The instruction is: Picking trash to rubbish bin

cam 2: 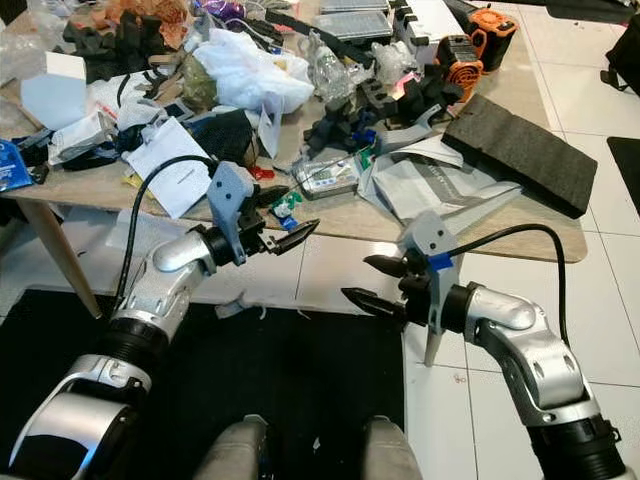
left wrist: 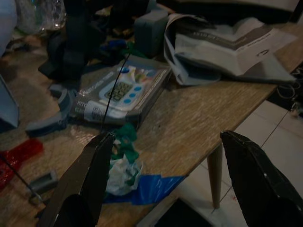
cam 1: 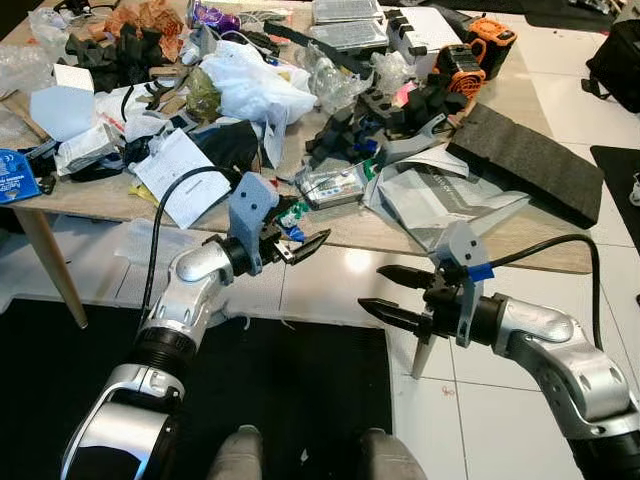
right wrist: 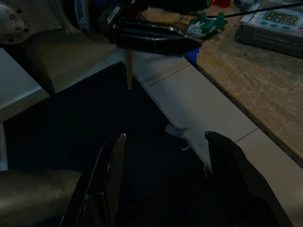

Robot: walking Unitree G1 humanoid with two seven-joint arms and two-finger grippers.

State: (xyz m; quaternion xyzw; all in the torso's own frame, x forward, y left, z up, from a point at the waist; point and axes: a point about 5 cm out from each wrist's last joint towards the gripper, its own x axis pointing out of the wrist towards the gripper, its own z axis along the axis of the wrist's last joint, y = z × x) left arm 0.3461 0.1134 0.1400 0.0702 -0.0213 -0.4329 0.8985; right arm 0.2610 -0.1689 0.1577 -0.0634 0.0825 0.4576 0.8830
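The boxed digital timer (right wrist: 273, 24) shows what looks like "00:00"; other print is illegible.

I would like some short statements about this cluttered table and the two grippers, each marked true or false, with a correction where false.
1. The left gripper is open at the table's near edge. True.
2. The right gripper is shut on a piece of trash. False: it is open, holds nothing, and hangs over the floor in front of the table.
3. A crumpled green and white wrapper lies on the table just ahead of the left gripper. True.
4. The boxed digital timer lies on the floor. False: it rests on the table, beyond the wrapper.
5. A dark foam block lies on the table's right part. True.
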